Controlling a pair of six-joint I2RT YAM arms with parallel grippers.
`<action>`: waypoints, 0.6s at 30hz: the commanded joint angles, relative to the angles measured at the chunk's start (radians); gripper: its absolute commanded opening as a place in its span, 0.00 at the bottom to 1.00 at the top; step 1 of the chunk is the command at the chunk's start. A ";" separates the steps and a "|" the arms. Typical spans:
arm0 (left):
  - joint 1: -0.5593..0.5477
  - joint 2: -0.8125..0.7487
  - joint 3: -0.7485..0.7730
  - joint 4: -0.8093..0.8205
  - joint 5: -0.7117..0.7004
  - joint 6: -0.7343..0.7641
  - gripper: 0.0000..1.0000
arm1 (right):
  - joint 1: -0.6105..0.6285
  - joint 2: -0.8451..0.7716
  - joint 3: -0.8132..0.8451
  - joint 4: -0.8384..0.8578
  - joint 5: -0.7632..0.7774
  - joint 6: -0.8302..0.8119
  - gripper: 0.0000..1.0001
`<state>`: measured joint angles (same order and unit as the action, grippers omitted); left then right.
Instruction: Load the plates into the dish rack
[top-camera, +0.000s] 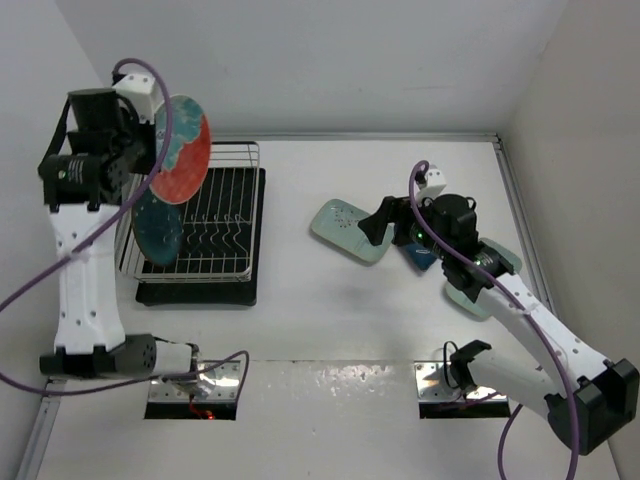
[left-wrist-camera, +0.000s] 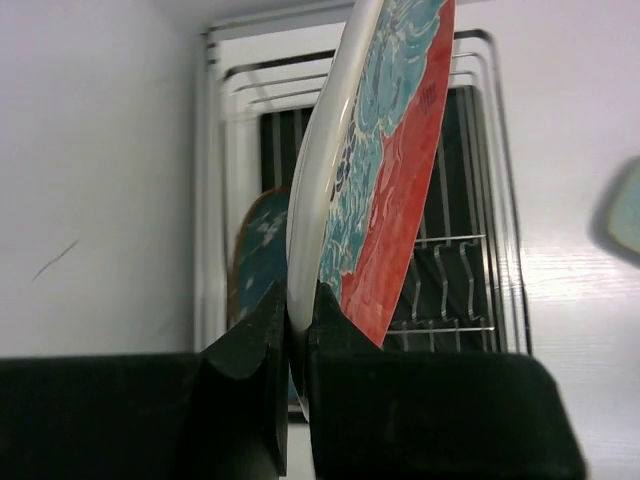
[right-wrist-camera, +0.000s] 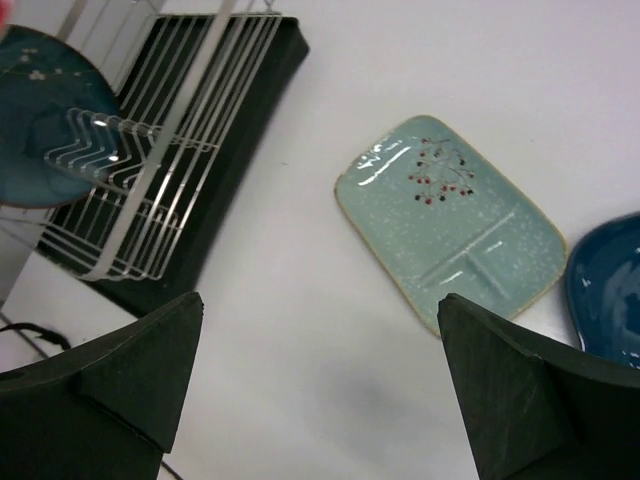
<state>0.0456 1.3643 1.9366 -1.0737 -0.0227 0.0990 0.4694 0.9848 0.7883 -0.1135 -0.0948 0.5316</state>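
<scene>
My left gripper is shut on the rim of the round red plate with the light-blue pattern and holds it on edge above the left end of the dish rack. The left wrist view shows its fingers clamped on the plate's white rim. The dark teal round plate stands upright in the rack. My right gripper is open and empty over the table beside a pale mint plate. In the right wrist view the mint plate lies flat, with the dark-blue leaf plate at its right.
A second mint plate lies partly hidden under the right arm. The rack's wire prongs and black tray sit at the left by the side wall. White walls enclose the table at the back and sides.
</scene>
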 joint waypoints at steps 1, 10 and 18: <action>-0.006 -0.116 -0.022 0.072 -0.158 -0.070 0.00 | 0.018 -0.028 -0.038 0.041 0.111 0.019 1.00; 0.005 -0.218 -0.297 0.201 -0.318 -0.045 0.00 | 0.018 -0.046 -0.078 0.037 0.112 -0.011 1.00; 0.005 -0.251 -0.490 0.311 -0.362 -0.045 0.00 | 0.018 -0.072 -0.107 0.023 0.118 -0.012 1.00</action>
<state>0.0460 1.1828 1.4681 -1.0252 -0.3172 0.0658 0.4812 0.9386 0.6983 -0.1135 0.0013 0.5274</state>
